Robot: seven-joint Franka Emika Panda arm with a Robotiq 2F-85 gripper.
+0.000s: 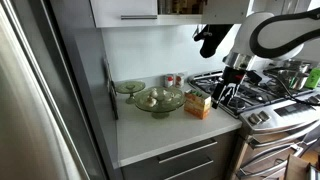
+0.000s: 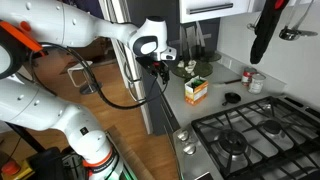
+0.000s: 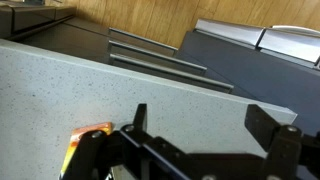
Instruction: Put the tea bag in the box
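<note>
Box (image 1: 198,104) lies lengthwise across the counter (image 1: 150,135), toward the stove (image 1: 262,92); jaws apart.

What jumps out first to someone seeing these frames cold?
The big white robot arm fills the left of an exterior view, and its gripper hangs open well above the counter, near the front edge. The small yellow-orange box is the brightest thing on that pale counter. It stands between the green-tinted glass bowls and the gas stove.
</note>
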